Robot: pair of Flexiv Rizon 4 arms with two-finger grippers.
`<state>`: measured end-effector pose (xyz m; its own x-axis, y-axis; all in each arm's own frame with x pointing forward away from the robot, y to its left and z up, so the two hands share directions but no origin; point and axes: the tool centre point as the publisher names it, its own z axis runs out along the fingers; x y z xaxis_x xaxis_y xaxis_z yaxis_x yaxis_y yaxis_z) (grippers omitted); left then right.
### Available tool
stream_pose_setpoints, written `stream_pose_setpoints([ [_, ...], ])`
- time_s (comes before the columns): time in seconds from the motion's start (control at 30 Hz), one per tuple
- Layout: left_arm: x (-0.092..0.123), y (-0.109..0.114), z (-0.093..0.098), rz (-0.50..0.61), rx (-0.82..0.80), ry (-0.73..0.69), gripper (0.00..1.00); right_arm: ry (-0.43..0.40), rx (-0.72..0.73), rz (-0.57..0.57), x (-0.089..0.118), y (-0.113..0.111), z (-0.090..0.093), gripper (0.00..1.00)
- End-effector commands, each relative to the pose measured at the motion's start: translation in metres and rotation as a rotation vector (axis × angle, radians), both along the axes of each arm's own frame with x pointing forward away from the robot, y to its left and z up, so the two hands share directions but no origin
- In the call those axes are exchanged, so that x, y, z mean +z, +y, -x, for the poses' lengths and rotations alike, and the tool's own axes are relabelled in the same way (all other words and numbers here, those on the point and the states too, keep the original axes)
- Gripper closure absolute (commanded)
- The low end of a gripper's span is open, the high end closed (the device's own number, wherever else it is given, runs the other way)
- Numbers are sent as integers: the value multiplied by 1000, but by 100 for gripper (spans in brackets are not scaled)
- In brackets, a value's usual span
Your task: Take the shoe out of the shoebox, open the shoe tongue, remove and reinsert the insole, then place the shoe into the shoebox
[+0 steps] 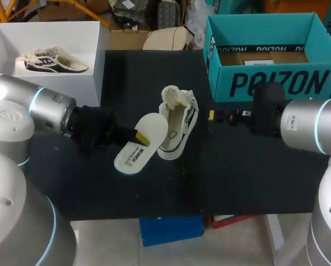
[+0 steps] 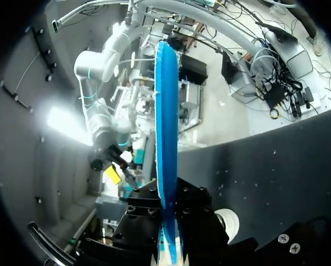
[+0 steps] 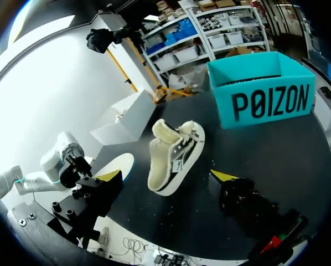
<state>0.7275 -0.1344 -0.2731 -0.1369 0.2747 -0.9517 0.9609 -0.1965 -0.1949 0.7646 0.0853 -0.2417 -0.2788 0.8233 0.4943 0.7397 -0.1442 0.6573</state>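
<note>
left gripper [image 1: 139,137] grips the insole [image 1: 133,158] just beside the sneaker [image 1: 179,124] on the table [image 1: 254,177]; right gripper [image 1: 212,115] gapes empty. slide the insole toe-first, keeping it flat.

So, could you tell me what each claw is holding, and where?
The left claw grips the insole by its side edge; the right claw holds nothing.

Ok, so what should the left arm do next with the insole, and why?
Probably tip the insole's far end down into the shoe's opening. The left gripper is shut on the insole, which is wholly out of the shoe, with its far end close to the shoe's open top. The right gripper is open beside the shoe, not touching it.
</note>
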Motion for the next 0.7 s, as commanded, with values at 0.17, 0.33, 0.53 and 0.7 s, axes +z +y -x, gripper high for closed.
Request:
stream_pose_setpoints([
  [0.17, 0, -1, -3, -1, -24, 6, 100, -76, -99, 91, -2, 7, 3, 0],
  [0.33, -6, 0, 1, -30, -58, 36, 100, -221, -3, 212, -6, 3, 15, 0],
  [0.53, -13, -2, 6, -63, -102, 73, 100, -271, 19, 241, -13, -7, 28, 0],
  [0.7, -19, -4, 10, -84, -124, 105, 100, -288, 55, 242, -15, -10, 33, 0],
])
